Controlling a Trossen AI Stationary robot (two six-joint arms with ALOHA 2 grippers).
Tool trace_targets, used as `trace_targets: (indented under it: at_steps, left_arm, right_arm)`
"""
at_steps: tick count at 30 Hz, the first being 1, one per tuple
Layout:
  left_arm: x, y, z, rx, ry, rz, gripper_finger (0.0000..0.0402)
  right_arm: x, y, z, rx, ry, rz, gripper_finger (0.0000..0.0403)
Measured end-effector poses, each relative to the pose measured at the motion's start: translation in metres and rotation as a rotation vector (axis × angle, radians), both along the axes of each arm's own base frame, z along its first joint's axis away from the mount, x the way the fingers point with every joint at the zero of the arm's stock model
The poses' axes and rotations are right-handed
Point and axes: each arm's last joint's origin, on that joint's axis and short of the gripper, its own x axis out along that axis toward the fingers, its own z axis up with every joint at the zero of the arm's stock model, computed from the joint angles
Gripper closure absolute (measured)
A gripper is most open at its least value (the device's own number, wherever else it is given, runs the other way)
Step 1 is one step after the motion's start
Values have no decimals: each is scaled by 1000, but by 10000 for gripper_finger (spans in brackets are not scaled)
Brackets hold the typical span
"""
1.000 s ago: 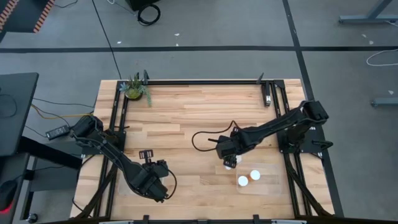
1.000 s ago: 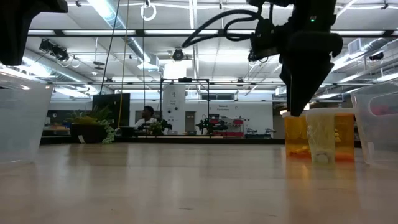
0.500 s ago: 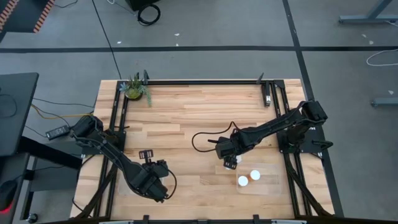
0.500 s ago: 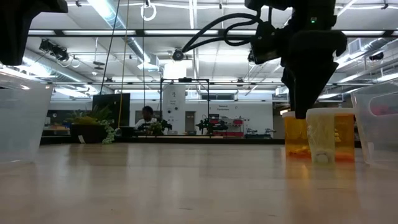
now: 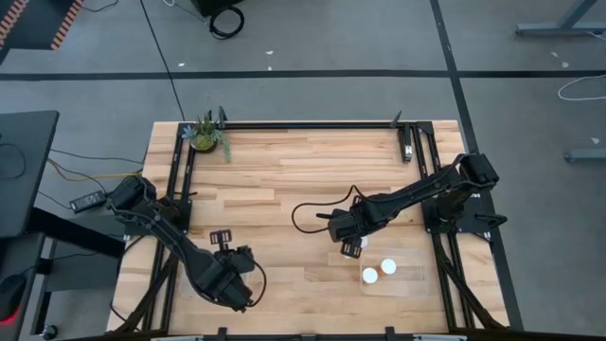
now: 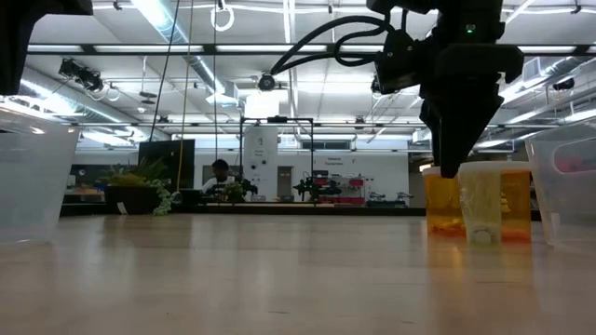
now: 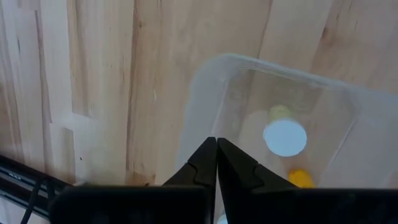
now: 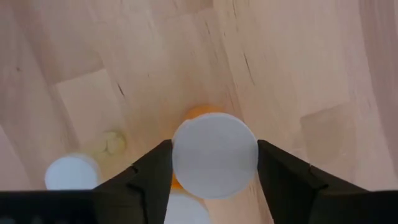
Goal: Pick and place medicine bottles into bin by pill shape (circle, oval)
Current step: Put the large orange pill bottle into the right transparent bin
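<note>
Robotics lab, wooden table [image 5: 284, 180], ceiling strip lights [image 6: 163, 23]

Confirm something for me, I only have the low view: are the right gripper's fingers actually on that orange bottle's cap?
Observer: Yes. In the right wrist view the right gripper has one finger against each side of the medicine bottle, on its white cap.
Operator: And the left gripper?
Observer: In the left wrist view the left gripper is shut and empty, pointing at a clear bin that holds a white-capped bottle.
</note>
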Motion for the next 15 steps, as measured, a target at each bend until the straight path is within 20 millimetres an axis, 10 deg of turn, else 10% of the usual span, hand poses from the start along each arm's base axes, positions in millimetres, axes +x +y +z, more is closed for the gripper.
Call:
trace_targets:
  at_steps: [15]
  left_arm:
    - [0, 0, 0, 8, -8, 2, 384]
  right_arm:
    - [-32, 5, 66, 29, -240, 20, 179]
